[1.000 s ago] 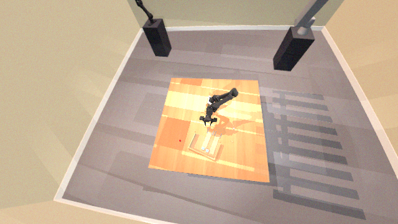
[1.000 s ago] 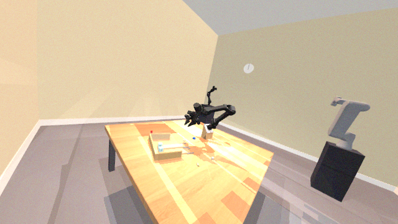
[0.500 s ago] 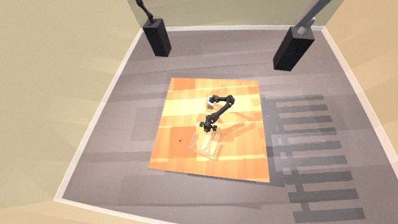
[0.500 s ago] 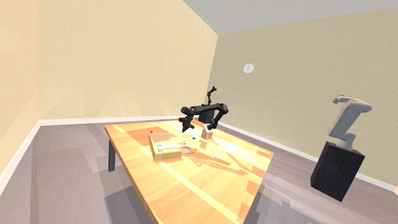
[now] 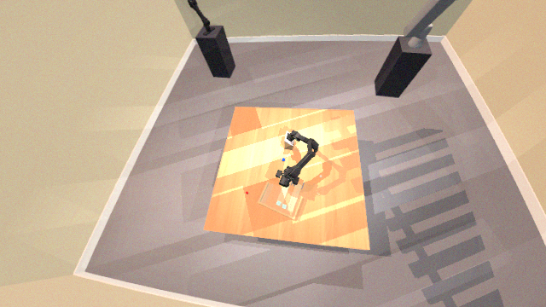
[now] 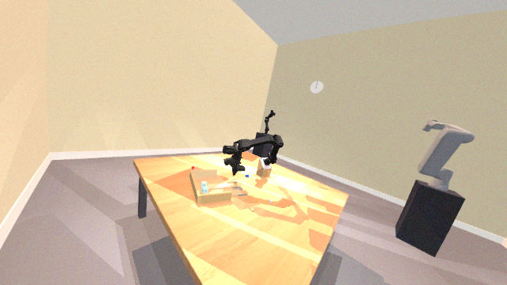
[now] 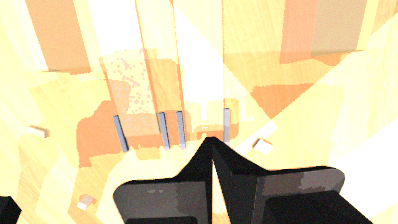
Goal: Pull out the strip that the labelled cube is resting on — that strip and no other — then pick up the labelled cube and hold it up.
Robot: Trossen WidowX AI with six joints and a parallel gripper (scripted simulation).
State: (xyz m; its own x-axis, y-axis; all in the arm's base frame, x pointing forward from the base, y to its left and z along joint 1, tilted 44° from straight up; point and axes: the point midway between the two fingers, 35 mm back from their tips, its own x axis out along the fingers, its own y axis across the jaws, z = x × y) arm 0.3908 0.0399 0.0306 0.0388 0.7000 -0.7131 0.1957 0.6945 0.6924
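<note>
Two pale blue cubes stand at the far end of the tray (image 5: 276,210) (image 6: 214,197), one (image 5: 278,203) beside the other (image 5: 284,206). Their labels are too small to read, and neither shows in the wrist view. In the wrist view two strips run side by side, a speckled one (image 7: 132,95) on the left and a plain white one (image 7: 202,75) on the right. Each has a pair of thin grey-blue bars at its near end. My gripper (image 6: 234,173) (image 7: 210,141) is shut with nothing between its fingertips. It points down above the table, just short of the bars of the white strip.
A blue block (image 5: 283,159) (image 6: 247,176) lies between the arm base and the tray. A red block (image 5: 246,193) (image 6: 192,168) lies beside the tray. Small pale blocks (image 7: 38,131) (image 7: 263,145) (image 7: 86,201) lie around the strip ends. The tray walls flank the strips.
</note>
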